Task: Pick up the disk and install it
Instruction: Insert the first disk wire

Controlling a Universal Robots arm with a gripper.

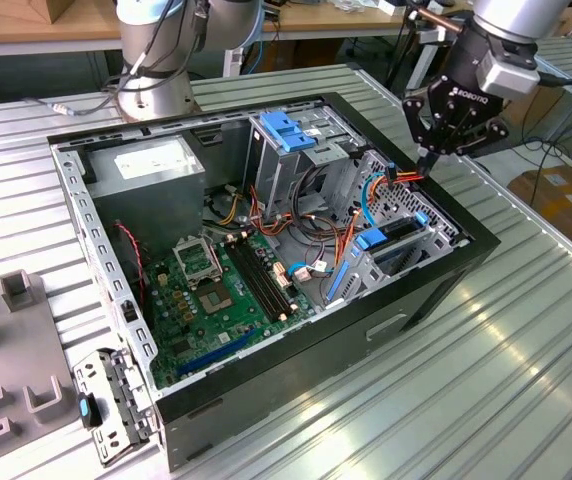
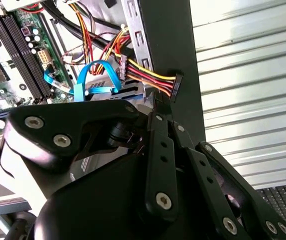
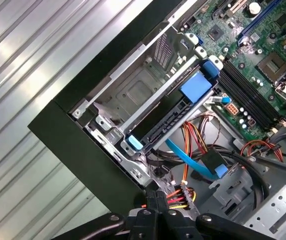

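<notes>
The disk (image 3: 169, 124) lies in the drive bay at the case corner, its blue end tab (image 3: 198, 85) toward the motherboard and a blue rail end (image 3: 132, 144) toward the case wall. In the exterior view the disk (image 1: 394, 236) sits in the bay on the exterior view's right side of the case. My gripper (image 1: 427, 160) hovers above the case rim beyond that bay. Its fingers are shut, empty, beside the black plug (image 2: 175, 83) of a red, yellow and black power cable (image 3: 179, 198), apart from the disk.
The open black computer case (image 1: 446, 275) lies on a ribbed metal table (image 1: 526, 380). Inside are a green motherboard (image 1: 216, 290), a grey power supply (image 1: 151, 170), a cage with a blue latch (image 1: 288, 130) and loose blue data cables (image 2: 98, 75). The arm's base (image 1: 156, 90) stands behind.
</notes>
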